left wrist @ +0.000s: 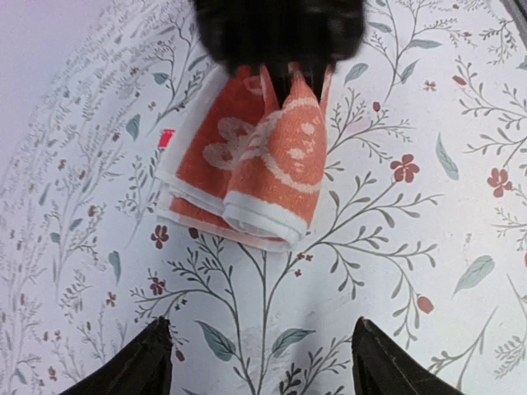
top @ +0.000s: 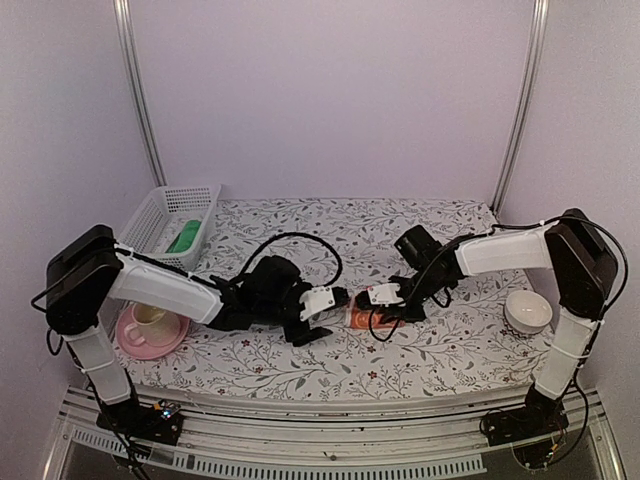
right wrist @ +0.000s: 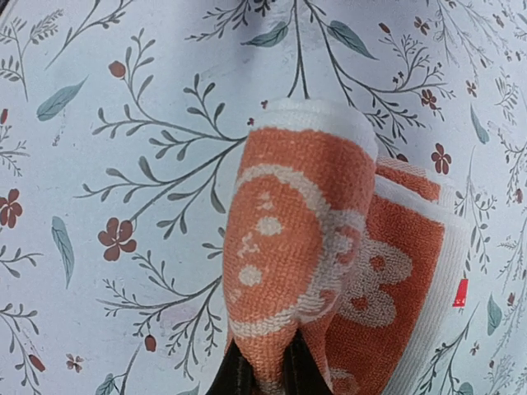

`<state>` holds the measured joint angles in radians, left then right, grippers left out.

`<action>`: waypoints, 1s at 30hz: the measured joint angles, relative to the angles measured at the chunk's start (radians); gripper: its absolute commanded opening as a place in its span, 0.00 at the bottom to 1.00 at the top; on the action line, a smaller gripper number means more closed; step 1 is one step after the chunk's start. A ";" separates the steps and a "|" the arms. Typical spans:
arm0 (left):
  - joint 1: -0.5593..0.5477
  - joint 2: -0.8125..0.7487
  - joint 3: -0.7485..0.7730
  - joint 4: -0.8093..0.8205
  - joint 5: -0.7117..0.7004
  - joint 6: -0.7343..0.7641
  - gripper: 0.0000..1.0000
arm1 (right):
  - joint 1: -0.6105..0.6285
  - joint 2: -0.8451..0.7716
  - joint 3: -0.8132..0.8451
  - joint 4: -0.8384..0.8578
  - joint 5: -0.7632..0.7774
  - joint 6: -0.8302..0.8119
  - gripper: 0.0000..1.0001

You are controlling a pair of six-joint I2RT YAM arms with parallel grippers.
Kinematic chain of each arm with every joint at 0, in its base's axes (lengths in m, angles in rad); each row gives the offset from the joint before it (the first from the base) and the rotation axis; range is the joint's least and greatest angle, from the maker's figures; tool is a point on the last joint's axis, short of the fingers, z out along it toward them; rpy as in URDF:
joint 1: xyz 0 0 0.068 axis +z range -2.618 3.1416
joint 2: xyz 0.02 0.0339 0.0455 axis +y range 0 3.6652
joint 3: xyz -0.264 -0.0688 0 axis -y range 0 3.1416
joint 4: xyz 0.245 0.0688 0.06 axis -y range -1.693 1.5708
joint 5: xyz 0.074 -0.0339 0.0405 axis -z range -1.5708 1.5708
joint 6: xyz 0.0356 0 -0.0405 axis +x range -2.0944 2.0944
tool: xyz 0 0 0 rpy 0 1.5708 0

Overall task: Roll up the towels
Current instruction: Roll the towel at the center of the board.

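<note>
- left gripper [left wrist: 262, 329] spread wide, empty, just left of the orange towel [left wrist: 263, 164]
- right gripper [right wrist: 263, 369] clamped on that towel's raised fold, middle of the table [top: 440, 350]
- green towel [top: 184, 238] is in the far-left basket [top: 150, 215]

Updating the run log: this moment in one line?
left gripper open | right gripper shut on orange towel | green towel in basket

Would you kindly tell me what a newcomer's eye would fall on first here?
The orange patterned towel lies partly folded in the middle of the floral table, pinched at one end by the right claw. The left claw stands open just short of it. A green towel lies in the white basket at far left.
</note>
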<state>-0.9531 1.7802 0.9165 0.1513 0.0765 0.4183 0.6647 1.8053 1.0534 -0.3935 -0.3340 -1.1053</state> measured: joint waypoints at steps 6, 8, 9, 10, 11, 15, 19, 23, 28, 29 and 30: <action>-0.083 -0.008 -0.147 0.266 -0.140 0.159 0.73 | -0.066 0.180 0.265 -0.312 -0.176 0.002 0.04; -0.124 0.014 -0.145 0.330 -0.185 0.223 0.73 | -0.082 0.229 0.330 -0.394 -0.219 -0.002 0.04; -0.142 0.029 -0.138 0.357 -0.205 0.246 0.72 | -0.088 0.250 0.357 -0.436 -0.241 -0.008 0.04; -0.156 0.045 -0.131 0.377 -0.224 0.269 0.72 | -0.091 0.267 0.378 -0.465 -0.259 -0.013 0.05; -0.171 0.064 -0.119 0.396 -0.239 0.295 0.72 | -0.093 0.283 0.396 -0.494 -0.281 -0.018 0.04; -0.195 0.131 -0.069 0.431 -0.272 0.361 0.69 | -0.090 0.322 0.420 -0.596 -0.354 -0.046 0.05; -0.199 0.160 -0.033 0.433 -0.277 0.393 0.61 | -0.088 0.341 0.422 -0.674 -0.398 -0.070 0.06; -0.205 0.204 0.013 0.417 -0.275 0.417 0.61 | -0.089 0.346 0.423 -0.703 -0.408 -0.076 0.07; -0.217 0.222 0.030 0.356 -0.255 0.418 0.59 | -0.089 0.347 0.423 -0.703 -0.407 -0.071 0.09; -0.219 0.222 0.035 0.340 -0.248 0.416 0.58 | -0.089 0.347 0.423 -0.703 -0.407 -0.069 0.10; -0.219 0.224 0.042 0.324 -0.243 0.412 0.57 | -0.088 0.347 0.423 -0.703 -0.407 -0.068 0.10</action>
<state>-1.1725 2.0037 0.9588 0.4755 -0.1661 0.8299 0.5766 2.1525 1.4761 -1.0962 -0.7414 -1.1736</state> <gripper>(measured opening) 0.593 0.097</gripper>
